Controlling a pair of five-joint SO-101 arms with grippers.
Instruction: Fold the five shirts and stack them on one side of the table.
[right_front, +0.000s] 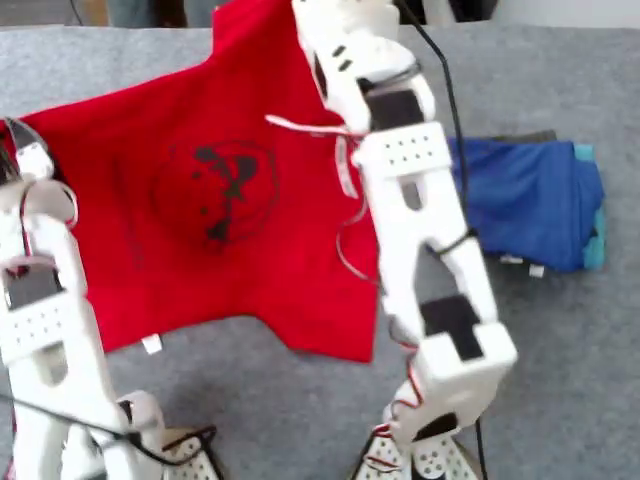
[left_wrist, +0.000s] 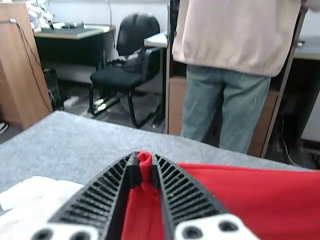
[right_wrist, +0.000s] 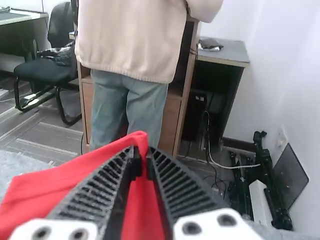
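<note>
A red shirt (right_front: 220, 200) with a black print lies spread over the grey table (right_front: 560, 350), back side up with a white tag at its near hem. My left gripper (left_wrist: 144, 167) is shut on a fold of the red cloth (left_wrist: 240, 200) at the shirt's left edge, beside the left arm (right_front: 35, 290). My right gripper (right_wrist: 141, 152) is shut on the red shirt (right_wrist: 60, 190) at its far edge. The right arm (right_front: 420, 230) stretches over the shirt's right side and hides part of it.
A stack of folded shirts (right_front: 530, 200), blue on top with teal and dark edges beneath, sits at the right of the table. Loose cables run along the right arm. Bare grey table lies in front of the stack.
</note>
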